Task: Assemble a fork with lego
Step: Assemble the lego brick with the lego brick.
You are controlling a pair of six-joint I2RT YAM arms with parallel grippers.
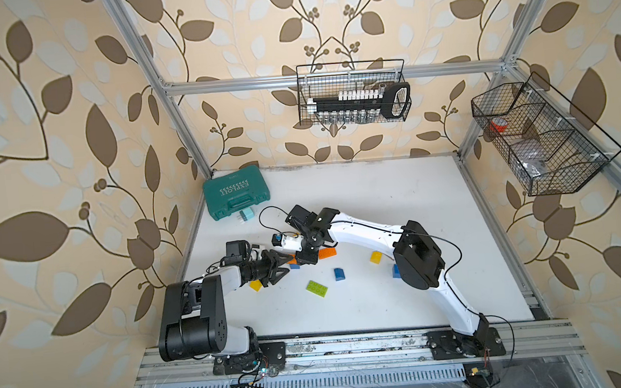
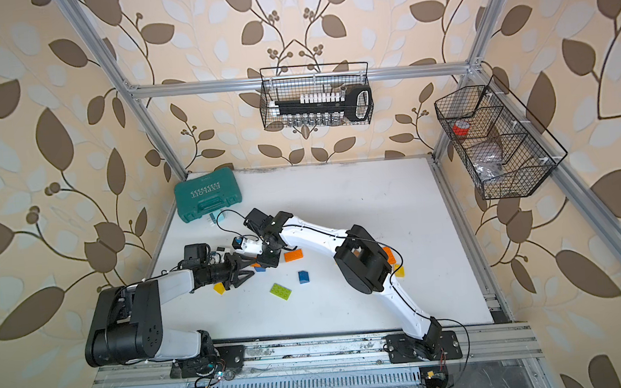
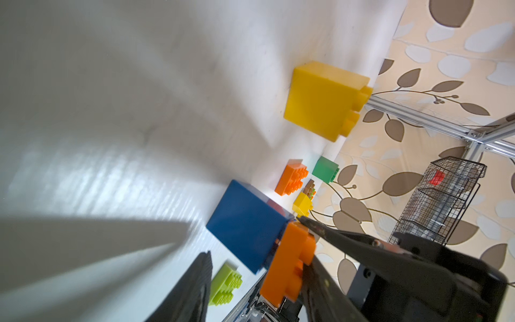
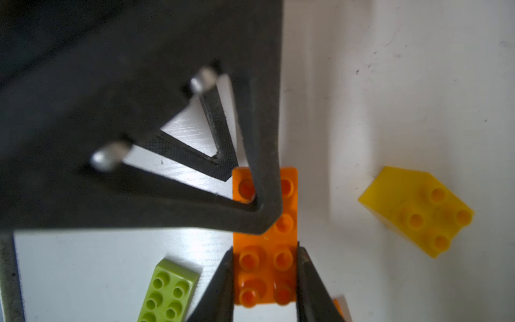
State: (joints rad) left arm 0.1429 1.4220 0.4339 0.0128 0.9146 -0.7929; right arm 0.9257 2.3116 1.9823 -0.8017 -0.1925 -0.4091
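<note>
My right gripper (image 4: 264, 248) is shut on one end of a long orange lego plate (image 4: 264, 267), studs up, near the table's left middle (image 1: 304, 260). A blue brick (image 3: 248, 225) lies against that plate's underside (image 3: 289, 264). My left gripper (image 3: 253, 235) reaches in from the left (image 1: 290, 265) and is open around the pair. One of its fingers (image 4: 264, 195) crosses the plate's far studs, while the other stands apart from the blue brick. Loose on the table lie another orange brick (image 1: 327, 253), a lime plate (image 1: 317, 288), a blue brick (image 1: 340, 273) and yellow bricks (image 1: 256, 285) (image 1: 375, 257).
A teal tool case (image 1: 235, 194) lies at the back left with a small pale block (image 1: 245, 216) in front of it. Wire baskets hang on the back wall (image 1: 354, 93) and right wall (image 1: 539, 135). The right arm's elbow (image 1: 418, 254) half hides a blue brick (image 1: 396, 271).
</note>
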